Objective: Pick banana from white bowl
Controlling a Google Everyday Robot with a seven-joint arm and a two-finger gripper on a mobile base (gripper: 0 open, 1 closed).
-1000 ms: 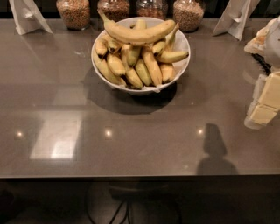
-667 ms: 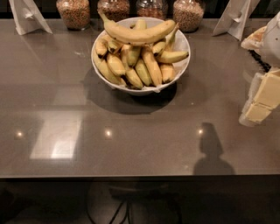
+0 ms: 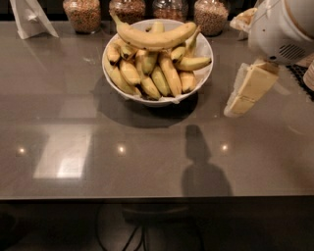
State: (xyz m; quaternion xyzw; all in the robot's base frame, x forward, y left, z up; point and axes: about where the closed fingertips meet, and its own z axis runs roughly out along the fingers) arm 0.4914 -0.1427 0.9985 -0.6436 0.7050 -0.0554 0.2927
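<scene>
The long ripe banana (image 3: 154, 37) lies across the top of a pile of shorter yellow-green bananas (image 3: 147, 73), its dark stem pointing to the upper left. The pile fills the white bowl (image 3: 203, 49), which stands on the grey table toward the back. My gripper (image 3: 238, 105) hangs at the right, beside the bowl and a little in front of it, its pale fingers pointing down and left toward the tabletop. It holds nothing and is apart from the bowl.
Several glass jars of grain (image 3: 82, 14) stand in a row behind the bowl. A white folded card (image 3: 30, 18) stands at the back left. My white arm housing (image 3: 282, 29) fills the upper right. The table's front edge (image 3: 157, 198) runs across the lower frame.
My gripper and arm have moved left, closer to the bowl. The bowl and bananas have not shifted on the table.
</scene>
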